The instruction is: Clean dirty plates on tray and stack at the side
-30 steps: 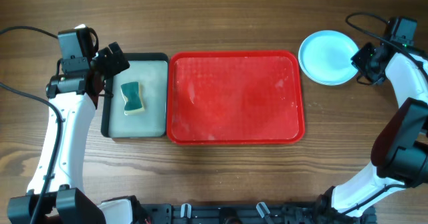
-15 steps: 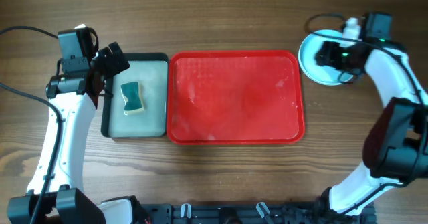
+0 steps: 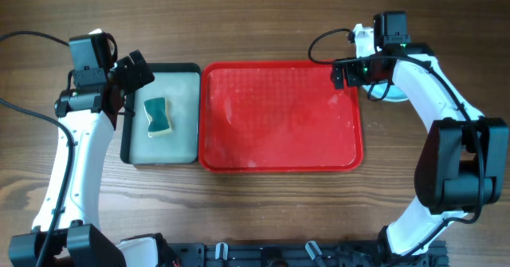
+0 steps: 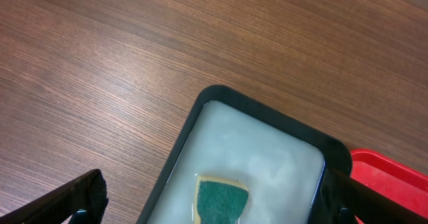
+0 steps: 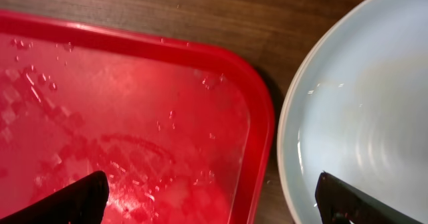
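Right gripper (image 3: 341,74), spread wide and empty, now over tray (image 3: 279,123) corner, off the plates (image 5: 361,103)

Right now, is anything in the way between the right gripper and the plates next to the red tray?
Nothing visible does. The right gripper, open, hangs over the corner of the red tray and the near edge of the plates. Only a narrow strip of bare table lies between the tray rim and the plates.
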